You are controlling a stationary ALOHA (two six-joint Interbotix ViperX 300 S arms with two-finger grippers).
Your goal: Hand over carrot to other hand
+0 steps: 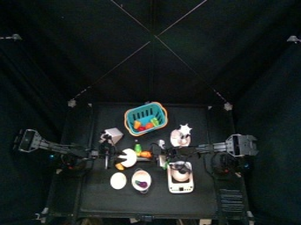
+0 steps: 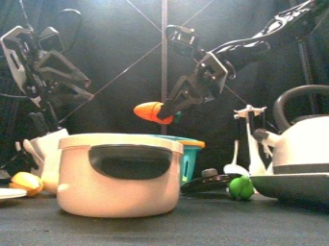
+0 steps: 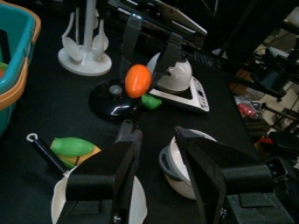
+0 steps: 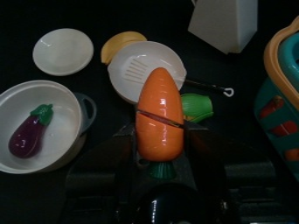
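Observation:
The orange carrot (image 4: 160, 96) with a green stub is clamped across its middle in my right gripper (image 4: 160, 133), which is shut on it. In the front view the carrot (image 2: 150, 112) hangs in the air above the table's middle, held by the right gripper (image 2: 168, 111). In the left wrist view the carrot (image 3: 138, 80) sits ahead of my left gripper (image 3: 160, 136), which is open, empty and a short way from it. From above, the carrot (image 1: 144, 151) lies between the left gripper (image 1: 108, 156) and the right gripper (image 1: 160, 156).
A teal basket (image 1: 147, 118) stands at the back. A white rack (image 3: 84, 48), a kettle (image 2: 303, 144), a white plate, a white frying pan, a cream pot (image 2: 115, 173) with an eggplant and a green vegetable (image 3: 73, 147) crowd the table below the arms.

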